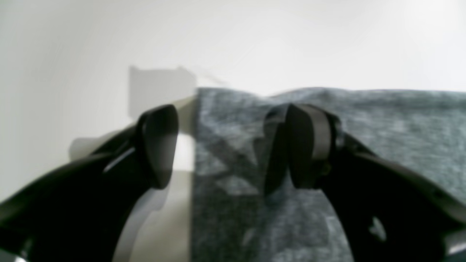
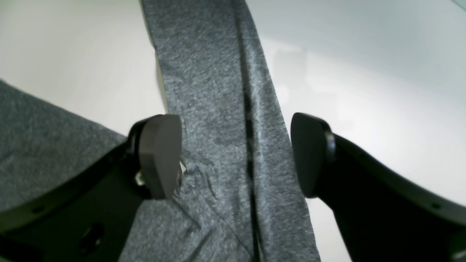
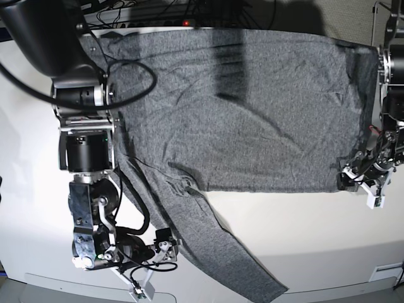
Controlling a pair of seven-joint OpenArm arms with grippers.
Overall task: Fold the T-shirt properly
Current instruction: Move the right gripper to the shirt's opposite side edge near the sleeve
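Observation:
The heather-grey T-shirt [image 3: 252, 107] lies spread flat on the white table [image 3: 303, 240], and one long sleeve [image 3: 227, 246] runs diagonally toward the front edge. My right gripper [image 2: 235, 156] is open and straddles that sleeve [image 2: 218, 109], one finger [image 2: 160, 156] over the cloth and the other finger [image 2: 309, 156] over bare table. In the base view it sits at the lower left [image 3: 165, 245]. My left gripper [image 1: 231, 145] is open at the shirt's side edge [image 1: 291, 218], one finger [image 1: 160, 145] over table and the other [image 1: 302, 145] over cloth; in the base view it is at the right [image 3: 348, 180].
Cables and a power strip [image 3: 158, 19] run along the table's back edge. The right arm's body [image 3: 85, 145] stands over the shirt's left side. The table's front edge [image 3: 208, 297] is close to the sleeve's end.

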